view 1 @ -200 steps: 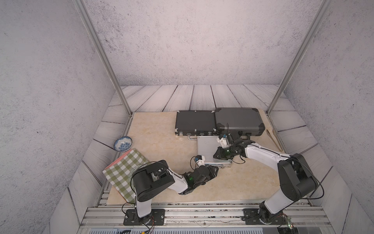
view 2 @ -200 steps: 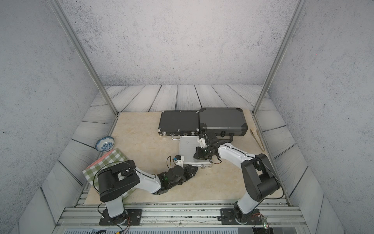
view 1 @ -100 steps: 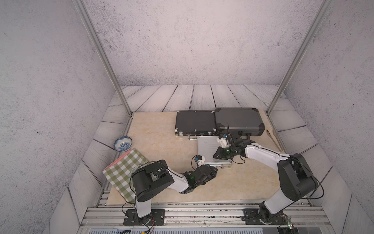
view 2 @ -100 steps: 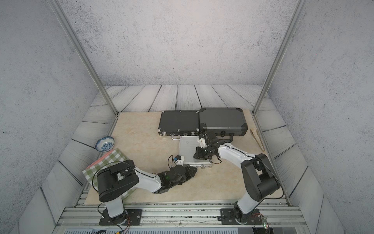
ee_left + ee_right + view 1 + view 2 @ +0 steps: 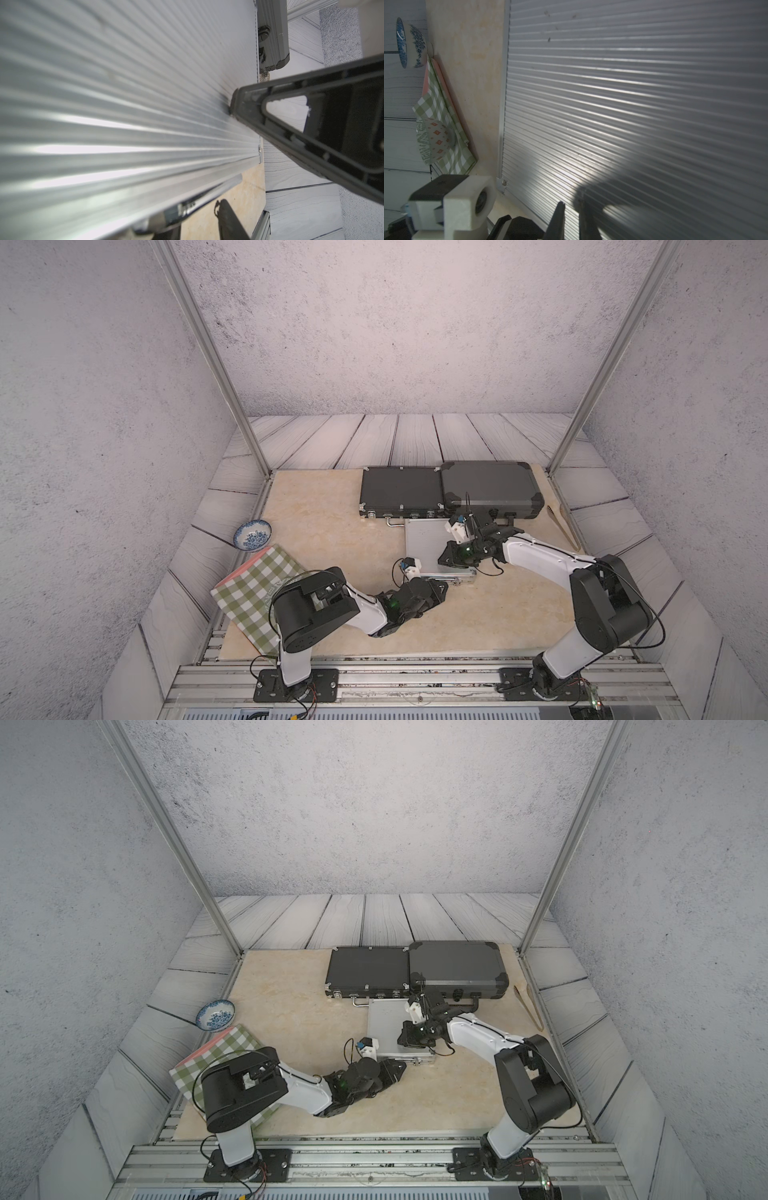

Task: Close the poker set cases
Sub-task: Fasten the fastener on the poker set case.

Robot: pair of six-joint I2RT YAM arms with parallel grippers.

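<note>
Position: the silver case (image 5: 428, 537) lies flat near the middle of the counter (image 5: 324, 531). Its far side is just short of a black case (image 5: 401, 489) at the middle of the far edge. A second black case (image 5: 490, 485) is set touching that one, toward the far right corner. Both black lids are seen down; their latches are too small to read.

Right gripper (image 5: 442, 560): clenched, with nothing between its fingers (image 5: 558, 220). It is held low over the ribbed lid of the silver case. Contact is judged likely but not confirmed.

Left gripper (image 5: 441, 588): placed at the silver case's near edge. In the left wrist view the right gripper's finger (image 5: 245, 104) is seen at the lid. The left gripper's own two fingers are seen lower, beside the near rim. The jaws are part-spread beside that edge; whether it is truly clamped cannot be told.

Step judged: lid held down, near latches to be fastened.

Risks noted:
- The case may be shoved into the black cases if the near edge is pushed with too little downward hold.
- The lid may lift if pressure is released before a latch is caught.
- A fingertip may be skated along the smooth ribs and the latch missed.

The bowl (image 5: 252, 534) and checked cloth (image 5: 257, 593) lie by the left edge, well apart, and are judged safe.
</note>
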